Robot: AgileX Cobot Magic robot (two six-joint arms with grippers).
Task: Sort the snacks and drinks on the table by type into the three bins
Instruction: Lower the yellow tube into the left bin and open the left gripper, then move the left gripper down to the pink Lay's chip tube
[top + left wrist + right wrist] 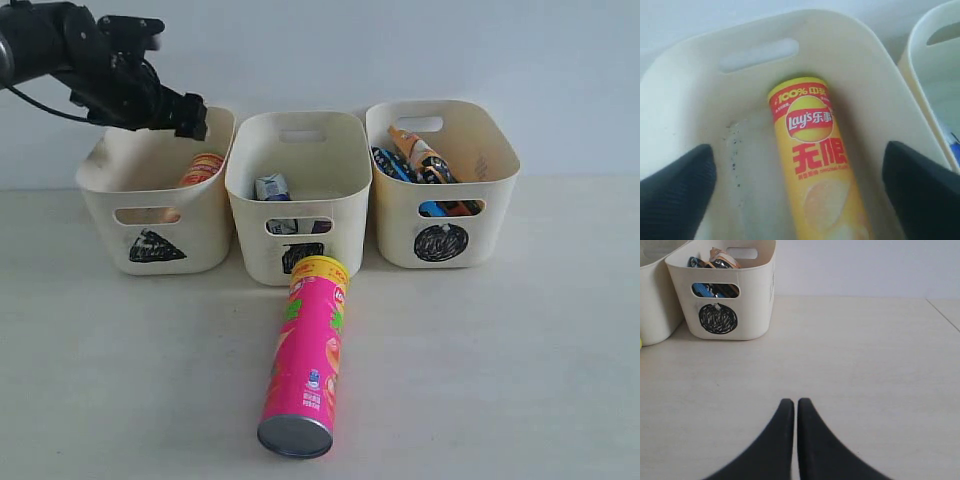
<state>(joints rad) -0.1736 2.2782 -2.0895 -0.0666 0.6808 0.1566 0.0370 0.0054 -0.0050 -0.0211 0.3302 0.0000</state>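
The yellow chip tube [812,155] leans inside the triangle-marked bin [155,205], its top showing in the exterior view as an orange-red end [203,167]. My left gripper [190,118] hovers over that bin, open, both black fingers [675,192] wide of the tube and not touching it. On the table [500,350] lies the pink-red chip tube [305,355], metal end toward the front, its yellow cap against the square-marked bin [300,195], which holds drink cartons [272,187]. The circle-marked bin [440,180] holds crinkly bags [420,160]. My right gripper [792,402] is shut over bare table, empty.
A pale wall runs behind the three bins. In the right wrist view the circle bin [735,290] stands at the far left, and a table seam [942,312] shows at the far right.
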